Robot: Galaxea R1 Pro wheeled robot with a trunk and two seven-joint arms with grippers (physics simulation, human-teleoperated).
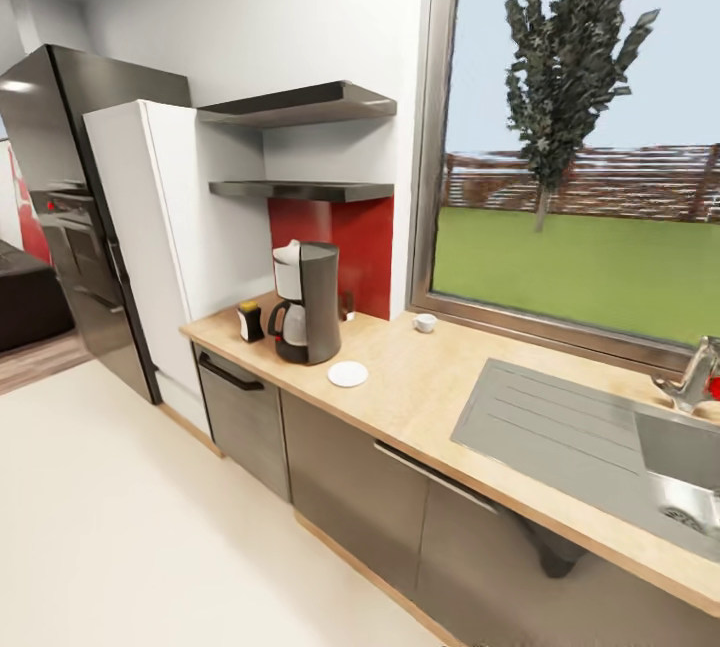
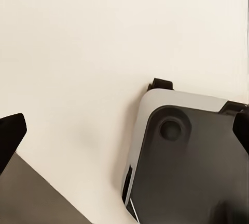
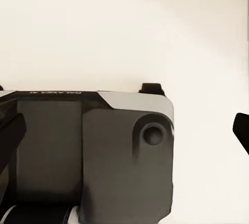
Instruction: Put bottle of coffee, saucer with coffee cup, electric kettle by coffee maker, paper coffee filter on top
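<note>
In the head view the grey coffee maker (image 1: 305,302) stands on the wooden countertop (image 1: 440,397) under two wall shelves (image 1: 300,189). A small dark jar with a yellow label (image 1: 250,321) sits just left of it. A white saucer (image 1: 347,374) lies in front of it. A small white cup (image 1: 425,323) stands further right, near the window. Something dark (image 1: 347,305) peeks out behind the coffee maker; I cannot tell what it is. My left gripper (image 2: 124,130) and right gripper (image 3: 124,130) hang open over the pale floor and the robot's base, holding nothing.
A white fridge (image 1: 150,227) and dark oven tower (image 1: 80,197) stand left of the counter. A steel sink (image 1: 620,447) with a tap (image 1: 695,377) takes up the counter's right part. Pale floor (image 1: 130,527) stretches in front of the cabinets.
</note>
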